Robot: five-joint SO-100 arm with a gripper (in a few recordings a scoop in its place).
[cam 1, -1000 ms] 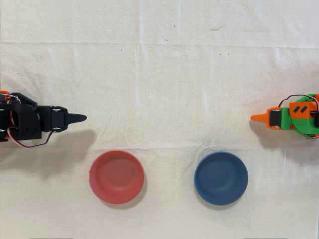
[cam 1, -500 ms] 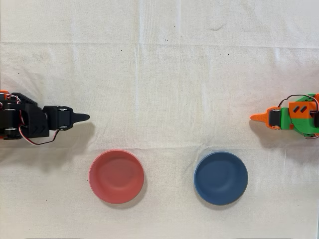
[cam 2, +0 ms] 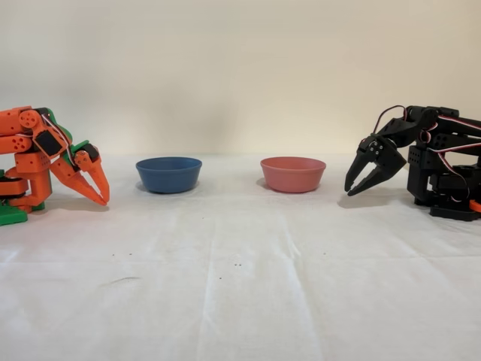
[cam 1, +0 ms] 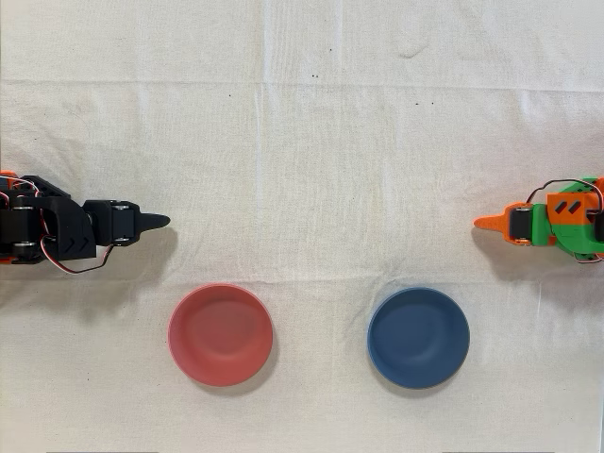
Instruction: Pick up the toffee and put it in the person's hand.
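Black gripper (cam 2: 355, 186) at right edge in fixed view, fingers parted, holding nothing, above cloth (cam 2: 240, 286), red bowl (cam 2: 292, 174) nearby, blue bowl (cam 2: 168, 174) beyond, orange arm (cam 2: 45, 154) idle.

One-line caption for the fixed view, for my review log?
Black arm's gripper open above the cloth beside the red bowl; blue bowl and idle orange arm opposite.
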